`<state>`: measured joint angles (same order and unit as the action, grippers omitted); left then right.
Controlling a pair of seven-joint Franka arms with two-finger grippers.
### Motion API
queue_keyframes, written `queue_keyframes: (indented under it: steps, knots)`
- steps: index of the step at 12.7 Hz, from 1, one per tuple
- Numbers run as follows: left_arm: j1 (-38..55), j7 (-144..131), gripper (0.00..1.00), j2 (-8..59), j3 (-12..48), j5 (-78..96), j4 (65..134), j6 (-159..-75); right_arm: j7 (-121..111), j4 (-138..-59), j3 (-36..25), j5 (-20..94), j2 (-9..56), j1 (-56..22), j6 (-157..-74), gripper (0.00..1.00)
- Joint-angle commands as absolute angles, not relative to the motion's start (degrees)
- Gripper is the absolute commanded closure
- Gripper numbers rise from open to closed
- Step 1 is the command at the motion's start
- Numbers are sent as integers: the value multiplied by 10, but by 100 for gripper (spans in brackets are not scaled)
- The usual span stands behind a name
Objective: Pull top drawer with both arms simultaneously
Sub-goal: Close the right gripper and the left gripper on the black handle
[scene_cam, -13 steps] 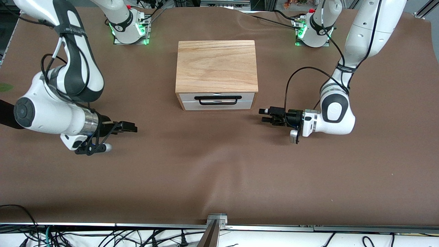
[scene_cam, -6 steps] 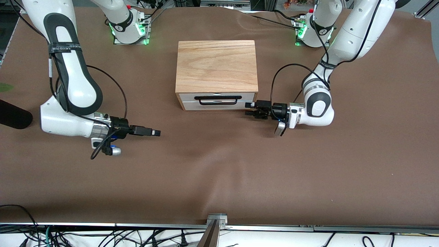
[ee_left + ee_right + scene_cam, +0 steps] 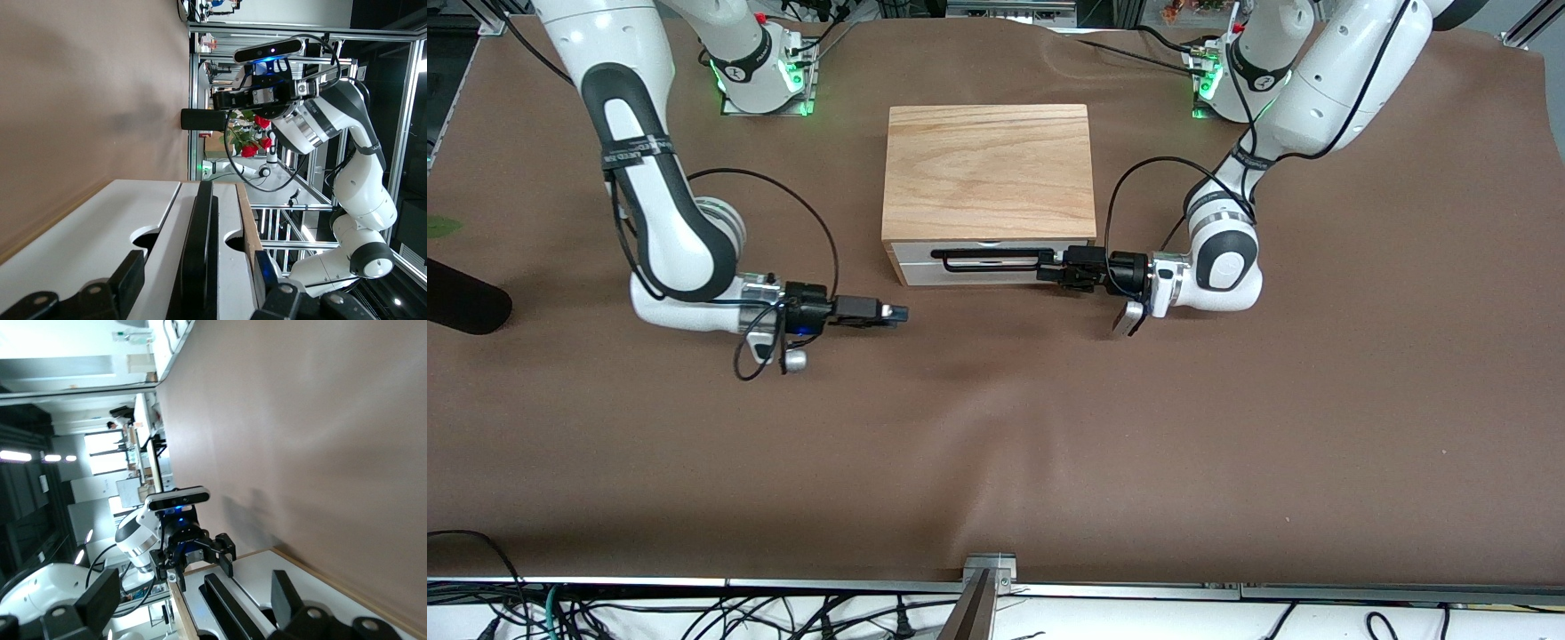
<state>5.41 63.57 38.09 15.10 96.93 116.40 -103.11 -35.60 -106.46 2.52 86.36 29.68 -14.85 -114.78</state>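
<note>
Left gripper (image 3: 1049,268) has its fingers (image 3: 127,280) spread open either side of the black handle (image 3: 989,260), not clamped yet as far as I can tell. Right gripper (image 3: 895,313) is open too, holding nothing, high over the table at about 8 o'clock from the top drawer (image 3: 991,255), which sits shut in the cabinet (image 3: 989,171).

We see a matt brown cloth-like table cover (image 3: 996,444), lightly rippled. The cabinet's top slab (image 3: 989,169) is pale, grained wood with a satin finish. The top drawer (image 3: 991,253) has a smooth white front and a black wire handle (image 3: 989,260). Both arms (image 3: 658,213) wear glossy white plastic shells with dark matt bands.
</note>
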Motion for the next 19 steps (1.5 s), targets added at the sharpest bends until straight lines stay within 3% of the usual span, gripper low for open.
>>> queue_keyframes:
  steps: [1, 4, 7, 8, 9, 10, 16, 19]
  knots:
    - [52, 662, 40, 373, 158, 989, 1187, -1031, -451, -1101, 33, 912, 291, -150, -1137, 0]
    - [52, 666, 64, 371, 167, 990, 1191, -1032, -532, -1133, 39, 925, 292, -151, -1108, 0]
    - [52, 667, 64, 371, 172, 990, 1194, -1032, -591, -1154, 47, 926, 299, -152, -1091, 0]
    - [52, 667, 70, 371, 172, 990, 1195, -1032, -607, -1157, 47, 926, 306, -152, -1072, 0]
    - [52, 668, 88, 371, 172, 990, 1197, -1034, -627, -1164, 47, 926, 311, -152, -1061, 0]
    - [52, 667, 100, 371, 173, 990, 1199, -1040, -654, -1170, 47, 926, 319, -152, -1050, 0]
    - [52, 659, 100, 372, 173, 985, 1195, -1042, -685, -1158, 47, 928, 336, -156, -1020, 0]
    - [51, 647, 100, 369, 173, 990, 1188, -1043, -680, -1112, 47, 962, 374, -156, -1014, 0]
